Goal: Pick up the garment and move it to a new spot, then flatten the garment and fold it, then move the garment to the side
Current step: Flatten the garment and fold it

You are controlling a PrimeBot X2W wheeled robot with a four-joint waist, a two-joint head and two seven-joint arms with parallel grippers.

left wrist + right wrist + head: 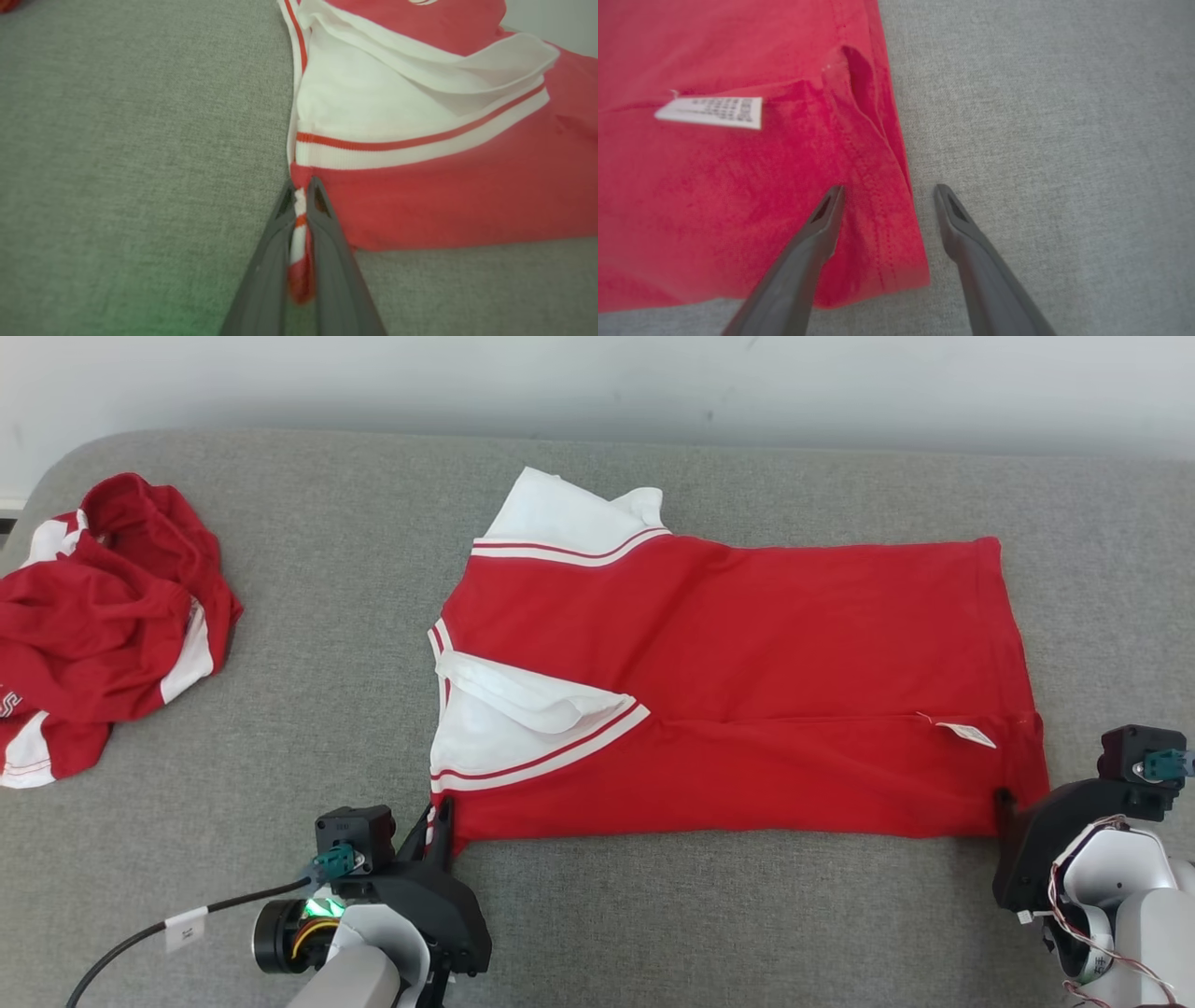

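While the garment [747,681] lay flattened at the middle of the surface [280,728], folding looked unfinished.
Left gripper [301,193] pinched its near-left corner; right gripper [889,191] stood wide astride the near-right hem; moving aside remained.

The garment [747,653] at centre frame is red, its white sleeves [560,513] edged with red stripes. The other shirt [103,616], upper left, is red and white. The surface [327,616] is mottled grey.

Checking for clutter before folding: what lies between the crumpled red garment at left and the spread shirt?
Nothing but bare grey upholstery separates the crumpled garment from the shirt in the head view.
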